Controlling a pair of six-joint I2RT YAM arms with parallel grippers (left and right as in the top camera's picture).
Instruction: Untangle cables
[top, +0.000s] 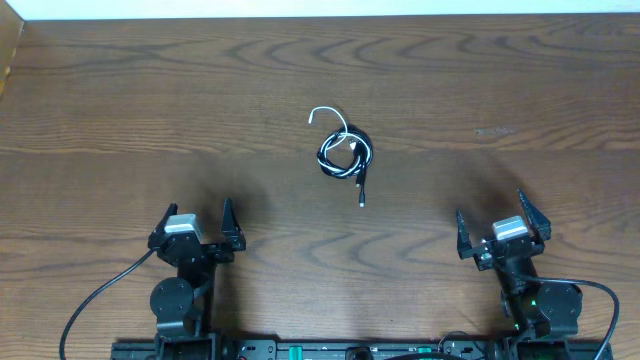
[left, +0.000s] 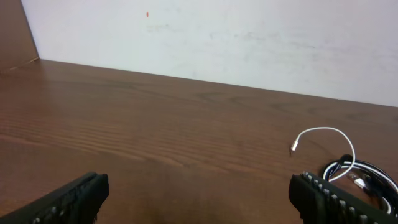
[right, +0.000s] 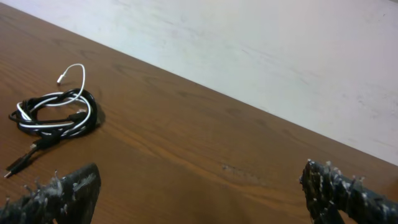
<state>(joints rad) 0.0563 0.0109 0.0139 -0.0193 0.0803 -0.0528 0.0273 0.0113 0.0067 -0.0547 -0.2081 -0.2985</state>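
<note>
The task looks barely begun, if at all: the cables lie knotted together in one small coil near the middle of the table, and neither arm is touching them. The white cable winds through the black loops, and only its far end arcs free of the bundle, ending in a small plug that rests on the wood. The black cable makes up most of the coil and sends a short straight tail with a plug toward the robot. From the overhead view I cannot tell how many times the two cross, or whether they are merely laid together or truly knotted. The left gripper is raised above the near edge of the table, its jaws spread wide and holding nothing. The right gripper is placed the same way on the other side, also spread and empty. Both are well apart from the coil, which lies ahead of them and roughly between them. Everything is left to do: reach the bundle, pin or lift one cord, draw the other out of the loops, and lay the two down apart. The free white end and the black tail look like the easiest places to take hold.
</note>
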